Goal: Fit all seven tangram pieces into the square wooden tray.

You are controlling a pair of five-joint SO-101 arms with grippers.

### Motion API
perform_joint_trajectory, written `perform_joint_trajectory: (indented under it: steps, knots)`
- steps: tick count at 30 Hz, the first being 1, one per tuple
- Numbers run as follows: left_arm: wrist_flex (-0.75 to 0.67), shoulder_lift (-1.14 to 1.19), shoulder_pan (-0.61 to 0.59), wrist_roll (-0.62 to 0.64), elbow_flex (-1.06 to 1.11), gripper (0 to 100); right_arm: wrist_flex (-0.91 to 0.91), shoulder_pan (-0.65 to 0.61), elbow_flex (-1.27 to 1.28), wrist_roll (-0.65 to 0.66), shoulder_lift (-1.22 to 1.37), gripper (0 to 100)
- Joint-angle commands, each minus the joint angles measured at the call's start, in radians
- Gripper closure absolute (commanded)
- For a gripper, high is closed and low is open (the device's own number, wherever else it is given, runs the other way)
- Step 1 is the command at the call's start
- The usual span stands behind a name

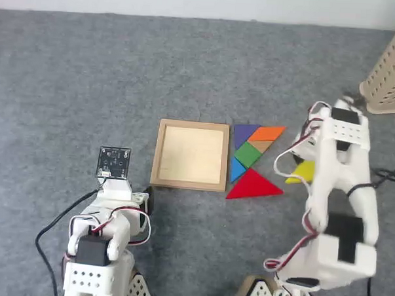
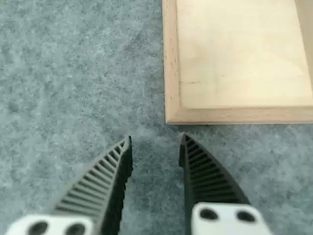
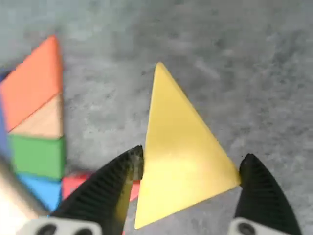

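The square wooden tray (image 1: 156, 153), pale and smooth with a raised rim, lies on the grey felt-like tabletop (image 1: 89, 84). Just beside it is a cluster of flat pieces: a purple triangle (image 1: 244, 132), an orange parallelogram (image 1: 269, 133), a tan triangle (image 1: 260, 145), a green square (image 1: 248, 155), a blue triangle (image 1: 237, 168) and a red triangle (image 1: 253, 186). The yellow triangle (image 3: 181, 147) is held off the felt, between the ribbed fingers of the right pincer (image 3: 190, 159). The left pincer (image 2: 155, 139) is apart over the felt, near a tray corner.
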Motion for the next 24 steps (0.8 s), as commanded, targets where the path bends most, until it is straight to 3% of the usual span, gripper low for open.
perform_joint_trajectory:
  steps: [1,13,21,24]
  knots:
    - [-0.006,-0.020,-0.005,0.008,-0.002,85,0.062,-0.096,-0.040,0.072,-0.143,72.1]
    - [-0.006,-0.020,-0.005,0.008,-0.002,85,0.067,-0.325,-0.097,0.221,-0.199,72.1]
    - [-0.006,-0.020,-0.005,0.008,-0.002,85,0.074,-0.492,-0.324,0.334,0.028,72.1]
    - [-0.006,-0.020,-0.005,0.008,-0.002,85,0.073,-0.556,-0.394,0.445,0.147,72.1]
